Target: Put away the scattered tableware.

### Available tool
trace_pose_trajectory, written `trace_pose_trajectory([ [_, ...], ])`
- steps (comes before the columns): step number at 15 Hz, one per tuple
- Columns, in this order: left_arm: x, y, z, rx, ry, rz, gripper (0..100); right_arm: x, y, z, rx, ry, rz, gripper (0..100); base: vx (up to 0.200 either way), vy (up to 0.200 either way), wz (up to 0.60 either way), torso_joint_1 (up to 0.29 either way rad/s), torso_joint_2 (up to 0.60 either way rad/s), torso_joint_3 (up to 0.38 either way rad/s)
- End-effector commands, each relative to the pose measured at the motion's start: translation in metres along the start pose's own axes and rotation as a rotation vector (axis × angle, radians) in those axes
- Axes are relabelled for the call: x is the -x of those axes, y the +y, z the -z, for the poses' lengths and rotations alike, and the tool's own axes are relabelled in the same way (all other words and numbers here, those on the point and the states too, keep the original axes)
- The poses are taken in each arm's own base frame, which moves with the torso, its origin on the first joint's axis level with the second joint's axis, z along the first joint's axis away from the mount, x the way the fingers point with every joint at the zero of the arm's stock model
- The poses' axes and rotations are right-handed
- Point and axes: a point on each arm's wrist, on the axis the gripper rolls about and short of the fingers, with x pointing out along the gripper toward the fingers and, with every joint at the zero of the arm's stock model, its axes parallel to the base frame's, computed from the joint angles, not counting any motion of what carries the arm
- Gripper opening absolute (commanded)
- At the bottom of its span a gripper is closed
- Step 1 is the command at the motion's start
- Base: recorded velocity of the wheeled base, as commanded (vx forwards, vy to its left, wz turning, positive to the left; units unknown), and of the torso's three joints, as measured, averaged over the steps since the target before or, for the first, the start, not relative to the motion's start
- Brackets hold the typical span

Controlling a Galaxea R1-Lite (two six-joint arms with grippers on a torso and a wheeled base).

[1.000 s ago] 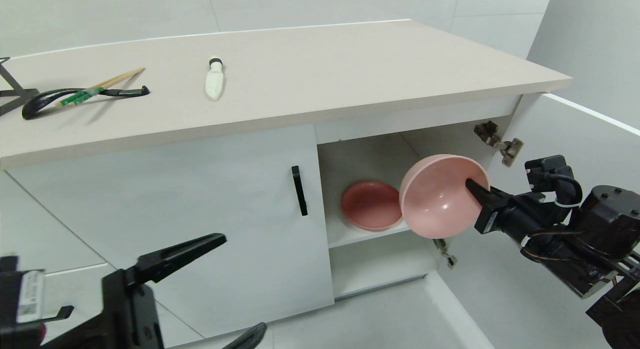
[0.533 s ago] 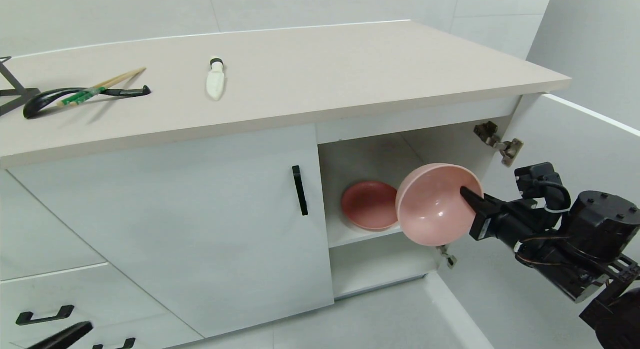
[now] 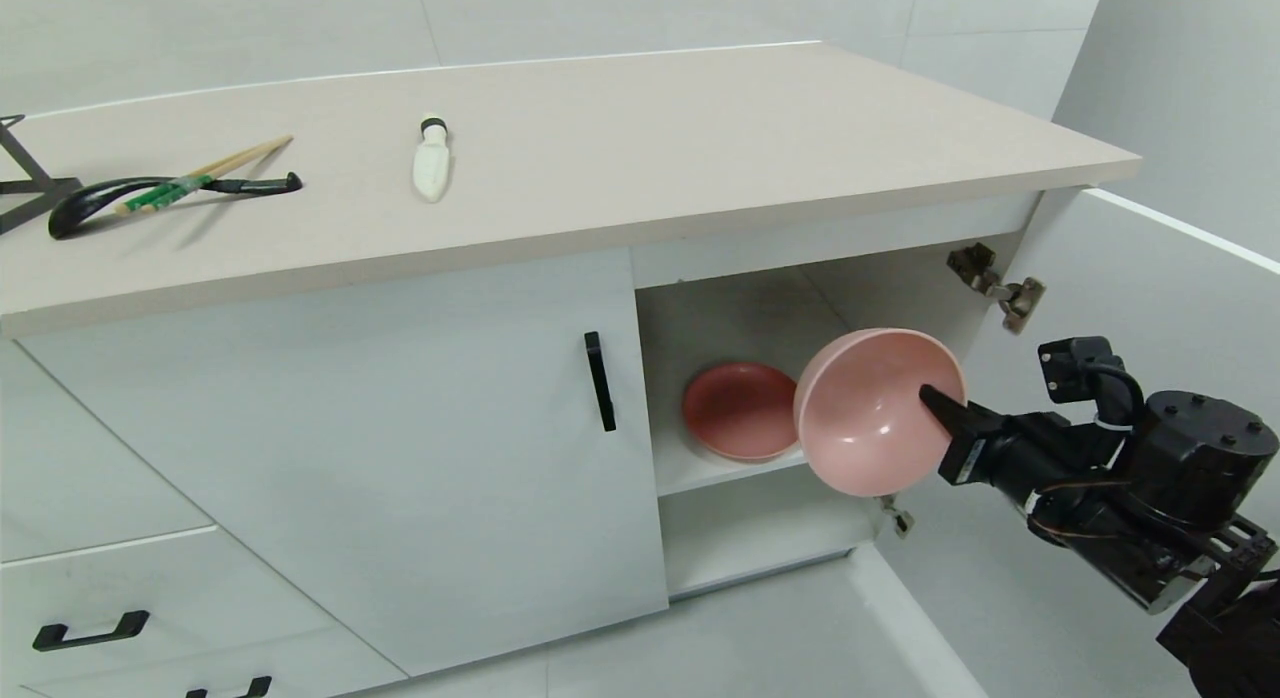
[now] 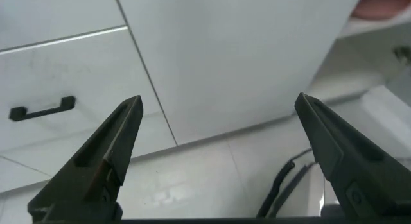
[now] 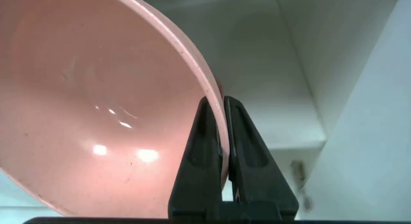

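The left gripper (image 4: 218,101) hangs low before a white cabinet, its 2 black fingers (image 4: 103,163) spread wide apart with nothing between them. Past the gap stands a closed cabinet door (image 4: 244,51), and below it pale floor (image 4: 205,176). As the robot faces the door, a drawer (image 4: 64,70) with a black handle (image 4: 42,110) lies at 9 o'clock of it. At 3 o'clock a sliver of a pink dish (image 4: 385,4) rests on a shelf (image 4: 376,28). A black cable (image 4: 282,182) loops near the gripper's base.
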Motion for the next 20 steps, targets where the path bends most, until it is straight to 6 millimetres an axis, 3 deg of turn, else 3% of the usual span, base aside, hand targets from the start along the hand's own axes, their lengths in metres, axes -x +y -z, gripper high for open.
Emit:
trace_pose_trajectory([
  [1, 0.004, -0.001, 0.001, -0.014, -0.045, -0.027, 100, -0.001, -0.006, 0.038, -0.033, 0.153, 0.027, 0, 0.0, 0.0, 0.0, 0.0, 0.0, 0.0],
  [3, 0.006, -0.001, 0.002, -0.01, -0.068, -0.029, 100, -0.019, -0.009, 0.068, -0.03, 0.224, 0.036, 0, 0.0, 0.0, 0.0, 0.0, 0.0, 0.0],
  [6, 0.005, -0.001, 0.001, -0.01, -0.057, -0.032, 100, -0.062, -0.011, 0.089, -0.023, 0.184, 0.024, 0, 0.0, 0.0, 0.0, 0.0, 0.0, 0.0],
  [10, 0.007, -0.001, 0.003, -0.022, -0.08, -0.06, 100, -0.102, -0.014, 0.078, -0.03, 0.052, -0.045, 0, 0.0, 0.0, 0.0, 0.0, 0.0, 0.0],
  [20, 0.007, -0.001, 0.007, 0.037, -0.043, -0.093, 100, -0.125, -0.005, 0.066, -0.021, 0.025, -0.071, 0, 0.0, 0.0, 0.0, 0.0, 0.0, 0.0],
])
